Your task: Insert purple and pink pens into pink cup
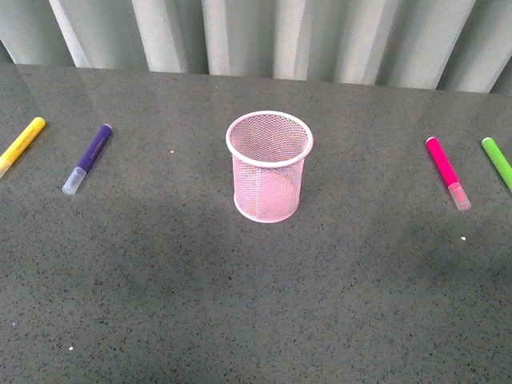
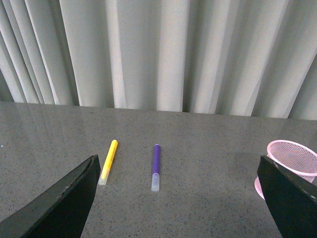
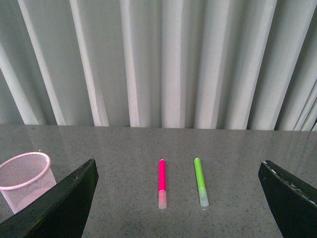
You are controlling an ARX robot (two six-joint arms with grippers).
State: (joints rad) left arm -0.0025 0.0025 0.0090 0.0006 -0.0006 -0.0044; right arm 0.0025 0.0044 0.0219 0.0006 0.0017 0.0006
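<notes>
- The pink cup [image 1: 269,172] is standing upright near the middle of the dark speckled table [image 1: 240,304], with its open mouth facing up.
- The purple pen [image 1: 88,158] is lying flat on the table well to the left of the cup, apart from it, with its pale cap pointing toward the robot's side.
- A yellow pen [image 1: 22,144] is lying just beyond the purple pen, further left, and the front view's edge is cutting off its near end.
- The pink pen [image 1: 447,172] is lying flat well to the right of the cup, also apart from it, with its clear cap pointing toward the robot.
- A green pen [image 1: 498,162] is lying near the pink pen, further right, partly leaving the front view.
- The left gripper [image 2: 178,158] is hanging above the table with its jaws spread wide, and its dark fingers [image 2: 59,208] are framing the yellow and purple pens in its wrist view without touching them.
- The right gripper [image 3: 179,162] is likewise hanging with its jaws spread wide, pointing level toward the curtain, with the pink and green pens in view, with the cup showing at the side.
- A pale pleated curtain [image 1: 264,36] is hanging behind the far edge of the table.
</notes>
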